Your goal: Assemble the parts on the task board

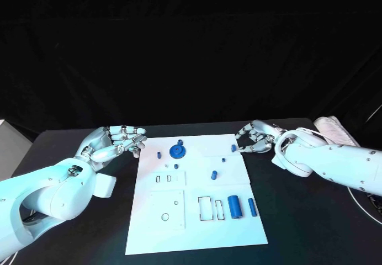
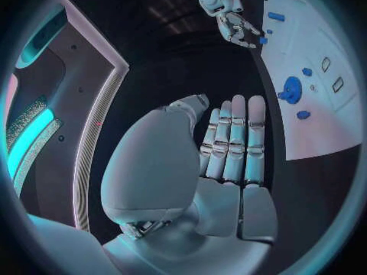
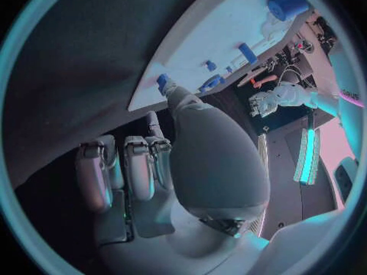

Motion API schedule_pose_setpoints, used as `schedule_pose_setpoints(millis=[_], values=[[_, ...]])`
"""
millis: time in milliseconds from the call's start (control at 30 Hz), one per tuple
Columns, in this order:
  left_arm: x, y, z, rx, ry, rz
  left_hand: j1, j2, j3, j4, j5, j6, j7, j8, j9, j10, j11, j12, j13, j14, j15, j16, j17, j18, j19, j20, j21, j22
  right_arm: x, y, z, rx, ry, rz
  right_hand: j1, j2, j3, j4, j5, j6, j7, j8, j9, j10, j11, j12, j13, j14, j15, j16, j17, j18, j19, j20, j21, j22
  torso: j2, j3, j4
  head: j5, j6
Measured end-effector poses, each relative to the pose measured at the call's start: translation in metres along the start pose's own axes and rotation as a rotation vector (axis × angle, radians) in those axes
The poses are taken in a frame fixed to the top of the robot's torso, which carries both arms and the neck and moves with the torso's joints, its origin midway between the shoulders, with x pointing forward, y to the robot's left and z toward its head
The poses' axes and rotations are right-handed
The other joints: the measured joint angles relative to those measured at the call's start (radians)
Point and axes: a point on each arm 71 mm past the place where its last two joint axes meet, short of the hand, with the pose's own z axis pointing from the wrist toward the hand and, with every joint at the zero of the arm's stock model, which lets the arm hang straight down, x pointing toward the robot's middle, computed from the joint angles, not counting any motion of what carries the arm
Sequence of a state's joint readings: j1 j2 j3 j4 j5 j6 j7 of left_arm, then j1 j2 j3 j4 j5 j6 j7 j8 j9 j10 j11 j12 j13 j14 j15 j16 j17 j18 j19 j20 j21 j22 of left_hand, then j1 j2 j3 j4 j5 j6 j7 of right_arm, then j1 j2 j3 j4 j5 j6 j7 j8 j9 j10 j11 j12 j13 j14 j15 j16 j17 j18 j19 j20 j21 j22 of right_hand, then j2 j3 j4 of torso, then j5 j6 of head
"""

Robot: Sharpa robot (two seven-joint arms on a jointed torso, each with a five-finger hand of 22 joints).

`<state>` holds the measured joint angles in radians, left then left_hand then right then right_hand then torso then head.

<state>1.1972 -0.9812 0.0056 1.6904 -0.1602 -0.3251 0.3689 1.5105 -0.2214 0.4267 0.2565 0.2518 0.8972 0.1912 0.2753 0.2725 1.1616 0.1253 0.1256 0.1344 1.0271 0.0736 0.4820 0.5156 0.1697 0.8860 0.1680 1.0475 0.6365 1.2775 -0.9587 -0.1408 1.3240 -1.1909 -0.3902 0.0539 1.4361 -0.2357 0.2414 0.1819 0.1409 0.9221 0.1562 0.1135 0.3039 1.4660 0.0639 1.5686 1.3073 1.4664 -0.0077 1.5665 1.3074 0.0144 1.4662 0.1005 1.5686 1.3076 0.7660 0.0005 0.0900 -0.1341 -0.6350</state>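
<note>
The white task board lies in the middle of the table. On it are a round blue part, a blue cylinder, a thin blue bar and several small blue pieces. One small blue part sits at the board's right edge. My right hand is beside it, and the thumb tip touches this part while the other fingers stay off it over the table. My left hand hovers off the board's far left corner, its fingers straight, side by side, holding nothing.
Outlined slots and small holes mark the board's near half. A white block left of the board is part of my left arm. A pale padded thing lies at the far right.
</note>
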Motion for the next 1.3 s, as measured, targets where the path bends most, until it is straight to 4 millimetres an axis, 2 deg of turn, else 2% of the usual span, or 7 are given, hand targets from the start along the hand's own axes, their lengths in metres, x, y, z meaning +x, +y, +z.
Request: schedule_pose_setpoints(millis=[167, 233, 467, 733, 867, 1100, 1300], values=[[0.0, 0.0, 0.0, 0.0, 0.0, 0.0, 0.0, 0.0, 0.0, 0.0, 0.0, 0.0, 0.0, 0.0, 0.0, 0.0, 0.0, 0.0, 0.001, 0.0, 0.0, 0.0, 0.0, 0.0, 0.0, 0.0, 0.0, 0.0, 0.008, -0.001, 0.003, 0.003, 0.018, 0.001, 0.0, 0.0, 0.0, 0.0, 0.004, 0.0, 0.0, 0.0, 0.0, 0.0, 0.007, 0.0, 0.0, 0.0, 0.0, 0.0, 0.0, 0.0, 0.0, 0.0, 0.0, 0.0, 0.0, -0.0007, 0.0005, 0.001, -0.004], [0.0, 0.0, 0.0, 0.0, 0.0, 0.001, 0.0, 0.0, 0.0, 0.0, 0.0, 0.0, 0.0, 0.0, 0.0, 0.0, 0.0, 0.0, 0.001, 0.0, 0.0, 0.0, 0.0, 0.0, 0.0, 0.0, 0.0, 0.0, 0.01, 0.0, 0.004, 0.001, 0.023, 0.002, 0.0, 0.0, -0.003, 0.003, 0.008, 0.0, 0.0, 0.0, 0.0, 0.0, 0.007, 0.0, 0.0, -0.001, 0.007, 0.0, 0.0, 0.0, 0.0, 0.0, 0.0, 0.0, 0.0, -0.0012, 0.0003, 0.002, -0.005], [-0.001, 0.0, 0.0, 0.0, -0.001, 0.002, 0.0, 0.0, 0.0, 0.0, 0.0, 0.0, 0.0, 0.0, 0.0, 0.0, 0.0, 0.0, 0.001, 0.0, 0.0, 0.0, 0.0, 0.0, 0.0, 0.0, 0.0, 0.0, 0.014, 0.003, 0.006, -0.004, 0.031, 0.006, 0.004, 0.004, -0.006, 0.006, 0.012, 0.007, 0.003, 0.0, 0.001, 0.0, 0.007, 0.0, 0.0, 0.0, 0.007, 0.0, 0.0, 0.0, 0.0, 0.0, 0.0, 0.0, -0.001, -0.002, 0.0001, 0.003, -0.01], [-0.002, 0.0, 0.0, 0.0, -0.003, 0.005, 0.0, 0.0, 0.0, 0.0, 0.0, 0.0, 0.0, 0.0, 0.0, 0.0, 0.0, 0.0, 0.001, 0.0, 0.0, 0.0, 0.0, 0.0, 0.0, 0.0, 0.0, 0.0, 0.018, 0.006, 0.008, -0.008, 0.04, 0.012, 0.002, 0.016, -0.004, 0.013, 0.016, 0.038, -0.006, 0.006, 0.005, 0.0, 0.007, 0.0, 0.0, 0.0, 0.007, 0.0, 0.0, 0.0, 0.0, 0.0, 0.0, 0.0, -0.002, -0.0025, -0.0016, 0.005, -0.012], [-0.003, 0.0, 0.0, 0.0, -0.004, 0.006, 0.0, 0.0, 0.0, 0.0, 0.0, -0.004, -0.004, 0.0, 0.001, 0.0, 0.0, 0.0, 0.002, 0.0, 0.0, 0.0, 0.002, 0.0, -0.004, 0.004, 0.006, 0.002, 0.019, 0.006, 0.008, -0.007, 0.043, 0.013, 0.004, 0.026, 0.007, 0.024, 0.016, 0.064, -0.017, 0.02, 0.008, 0.0, 0.007, 0.0, 0.0, -0.001, 0.005, 0.0, 0.0, 0.0, 0.0, 0.0, 0.0, 0.0, -0.002, -0.0025, -0.0017, 0.005, -0.013], [-0.003, 0.0, -0.001, 0.0, -0.005, 0.007, 0.0, 0.0, 0.0, 0.0, 0.0, -0.004, -0.004, 0.0, 0.001, 0.0, 0.0, 0.0, 0.002, 0.0, 0.0, 0.0, 0.002, 0.0, -0.004, 0.004, 0.006, 0.002, 0.02, 0.006, 0.009, -0.007, 0.047, 0.014, 0.009, 0.041, 0.03, 0.029, 0.016, 0.097, -0.032, 0.034, 0.01, -0.002, -0.006, 0.0, 0.001, 0.0, -0.011, 0.0, 0.0, 0.0, 0.0, -0.008, 0.0, 0.0, -0.003, -0.0025, -0.0016, 0.004, -0.014], [-0.003, 0.0, -0.001, -0.001, -0.005, 0.008, 0.0, 0.0, 0.0, 0.0, 0.0, -0.004, -0.004, 0.0, 0.001, 0.0, 0.0, 0.0, 0.002, 0.0, 0.0, 0.0, 0.002, 0.0, -0.004, 0.004, 0.006, 0.002, 0.021, 0.007, 0.009, -0.009, 0.051, 0.015, 0.013, 0.045, 0.036, 0.028, 0.016, 0.107, -0.035, 0.041, 0.011, 0.0, -0.011, 0.0, 0.001, -0.002, -0.013, 0.0, 0.0, 0.0, 0.0, -0.015, 0.0, 0.001, -0.003, -0.002, -0.0016, 0.004, -0.015]])
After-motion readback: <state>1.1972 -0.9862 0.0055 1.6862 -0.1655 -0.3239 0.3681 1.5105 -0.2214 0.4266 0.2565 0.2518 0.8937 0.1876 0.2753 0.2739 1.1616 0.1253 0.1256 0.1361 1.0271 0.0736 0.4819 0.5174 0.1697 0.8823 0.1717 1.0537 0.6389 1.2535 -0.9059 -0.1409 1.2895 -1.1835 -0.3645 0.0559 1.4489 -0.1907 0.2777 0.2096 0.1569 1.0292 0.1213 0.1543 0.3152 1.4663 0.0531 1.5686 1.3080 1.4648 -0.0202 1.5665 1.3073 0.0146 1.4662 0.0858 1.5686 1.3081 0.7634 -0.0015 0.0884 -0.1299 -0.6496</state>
